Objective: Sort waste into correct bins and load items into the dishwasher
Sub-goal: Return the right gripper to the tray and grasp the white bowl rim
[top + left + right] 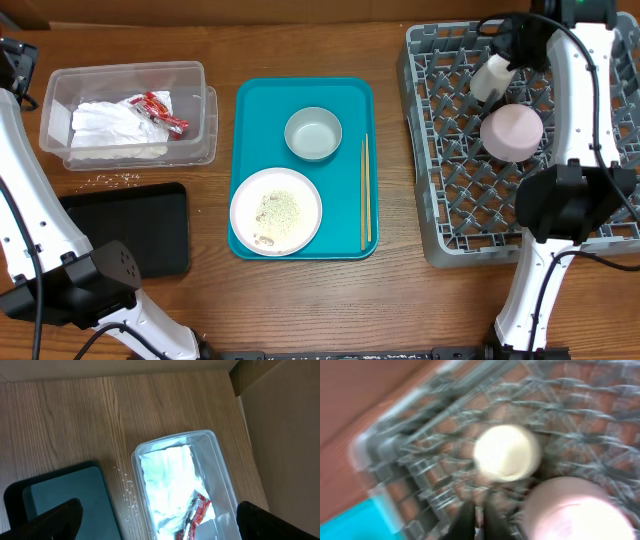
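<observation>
Gaping left fingers (55, 520), right fingers (467, 522) ajar

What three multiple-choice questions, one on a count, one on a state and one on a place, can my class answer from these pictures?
1. How many round dishes stand on the teal tray? A one, B two, C four.
2. The white plate is: A bare, B strewn with food scraps, C upside down.
3. The red-and-white wrapper lies: A on the teal tray, B on the white plate, C in the clear tub.

Answers: 1 B, only the white plate and the grey bowl. 2 B, pale bits cover its middle. 3 C, it lies beside the napkins.
</observation>
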You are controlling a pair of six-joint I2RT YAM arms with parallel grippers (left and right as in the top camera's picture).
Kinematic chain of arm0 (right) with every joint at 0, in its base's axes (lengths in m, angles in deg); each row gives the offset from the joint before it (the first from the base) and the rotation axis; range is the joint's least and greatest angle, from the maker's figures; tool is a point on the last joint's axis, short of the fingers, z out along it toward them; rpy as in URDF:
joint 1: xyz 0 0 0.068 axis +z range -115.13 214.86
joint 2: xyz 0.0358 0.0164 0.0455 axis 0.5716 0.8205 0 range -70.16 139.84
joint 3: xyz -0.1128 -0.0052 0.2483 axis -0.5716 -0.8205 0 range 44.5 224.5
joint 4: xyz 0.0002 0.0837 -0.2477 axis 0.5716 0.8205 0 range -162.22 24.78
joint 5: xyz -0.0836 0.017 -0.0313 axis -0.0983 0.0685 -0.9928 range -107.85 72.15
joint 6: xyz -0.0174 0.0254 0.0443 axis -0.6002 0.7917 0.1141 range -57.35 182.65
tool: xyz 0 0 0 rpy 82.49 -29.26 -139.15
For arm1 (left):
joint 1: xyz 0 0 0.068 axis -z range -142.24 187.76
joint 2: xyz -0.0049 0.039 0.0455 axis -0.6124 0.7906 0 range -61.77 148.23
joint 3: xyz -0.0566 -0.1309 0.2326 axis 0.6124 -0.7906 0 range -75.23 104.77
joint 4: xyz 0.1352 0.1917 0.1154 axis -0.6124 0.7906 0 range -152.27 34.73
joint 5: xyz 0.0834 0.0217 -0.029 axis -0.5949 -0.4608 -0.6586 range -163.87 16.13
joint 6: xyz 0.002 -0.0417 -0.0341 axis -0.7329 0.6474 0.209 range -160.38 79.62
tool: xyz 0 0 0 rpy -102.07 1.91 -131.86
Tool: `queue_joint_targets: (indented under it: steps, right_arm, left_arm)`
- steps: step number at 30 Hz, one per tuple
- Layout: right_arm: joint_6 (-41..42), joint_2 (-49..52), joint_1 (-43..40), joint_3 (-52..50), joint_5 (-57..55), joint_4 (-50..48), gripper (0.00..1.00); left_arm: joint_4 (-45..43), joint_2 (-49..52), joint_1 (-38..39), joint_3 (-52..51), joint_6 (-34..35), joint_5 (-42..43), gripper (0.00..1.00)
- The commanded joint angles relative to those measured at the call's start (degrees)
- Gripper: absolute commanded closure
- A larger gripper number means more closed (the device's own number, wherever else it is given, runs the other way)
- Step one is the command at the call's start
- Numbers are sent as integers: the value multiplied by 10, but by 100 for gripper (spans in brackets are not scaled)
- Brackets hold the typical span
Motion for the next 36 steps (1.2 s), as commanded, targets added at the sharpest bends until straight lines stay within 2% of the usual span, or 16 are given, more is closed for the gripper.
queue_joint_targets:
  steps: [1,3,5,11,13,20,24,26,30,36]
  right_arm:
    - [-89,-47,21,27,201,-3,63]
    - [-120,-50,38,27,271,-6,41]
    - [-129,-48,64,25,283,-5,26]
    - [-129,-45,170,-6,187,-30,22]
    - [-129,-45,206,-23,148,-50,16]
    - [-129,-43,315,-111,70,-143,14]
    - [-116,-43,361,-173,16,-193,27]
    - [-101,-43,379,-202,-10,-218,30]
    - [-92,-42,409,-259,-52,-271,31]
    - [-92,-41,437,-326,-54,-343,32]
  left_arm:
    - [-1,5,2,0,-5,-7,0]
    - [-1,5,2,0,-5,-7,0]
    - [-1,5,2,0,-5,-7,0]
    - [-1,5,2,0,-5,-7,0]
    - [-1,5,2,0,-5,-7,0]
    - [-1,5,2,0,-5,-7,0]
    - [-1,5,2,0,-5,-7,0]
    - [-1,5,2,0,-5,-7,0]
    - [-1,5,2,0,-5,-7,0]
    - [-1,5,2,0,-5,-7,0]
